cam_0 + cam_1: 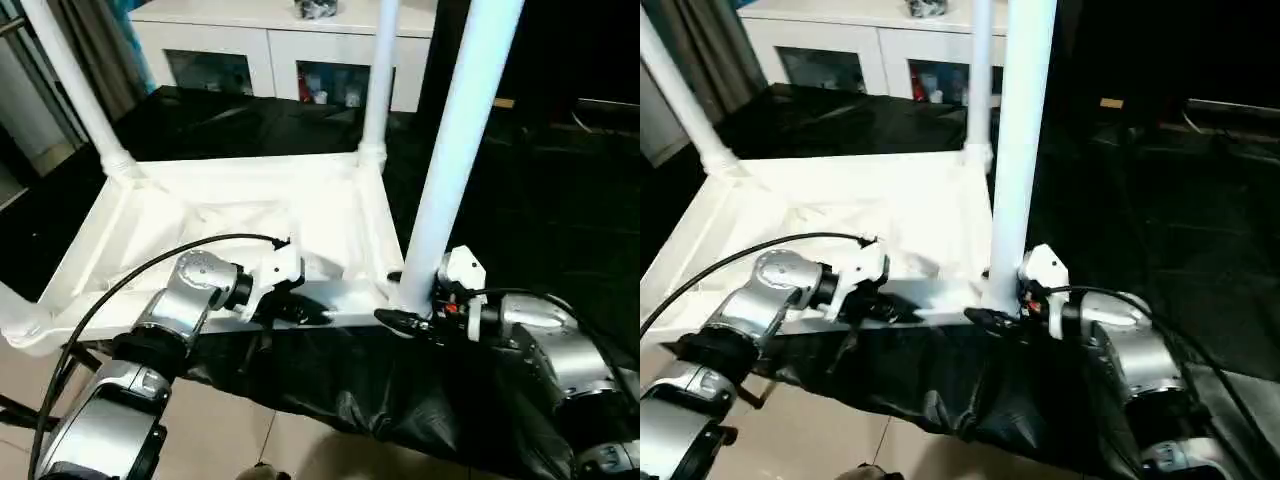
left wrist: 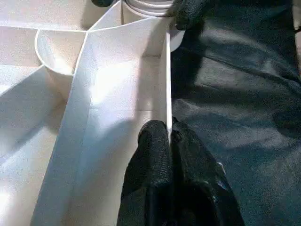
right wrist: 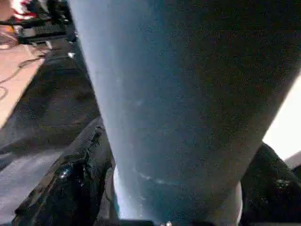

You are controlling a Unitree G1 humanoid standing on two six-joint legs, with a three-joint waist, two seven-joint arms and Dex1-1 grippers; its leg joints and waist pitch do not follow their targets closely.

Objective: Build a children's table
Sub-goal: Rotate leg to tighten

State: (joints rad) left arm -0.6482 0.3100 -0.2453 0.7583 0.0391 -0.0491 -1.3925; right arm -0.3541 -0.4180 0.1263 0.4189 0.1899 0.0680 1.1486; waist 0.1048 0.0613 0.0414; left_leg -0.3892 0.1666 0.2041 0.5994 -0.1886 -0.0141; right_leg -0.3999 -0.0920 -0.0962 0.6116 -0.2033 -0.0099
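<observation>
Left wrist view: the left tool [image 2: 170, 136] is seen pinched on the near rim of the upturned tabletop [image 1: 230, 215], which lies on a black-draped desk [image 1: 520, 200]. The right tool [image 1: 415, 320] is clasped around the near leg [image 1: 455, 150], its top cut off. No writing can be read.

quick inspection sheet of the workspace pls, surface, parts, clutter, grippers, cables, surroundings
surface: black cloth under the work.
job's things: tabletop lies underside up; four legs stand in corner sockets, the near leg by the right arm.
clutter: nothing seen.
grippers: left gripper shut on the tabletop's near rim; right gripper at the near leg's base, a finger on each side, grip unclear.
cables: black cable loops over the left arm; another runs along the right forearm.
surroundings: white cabinet with glass doors behind.
</observation>
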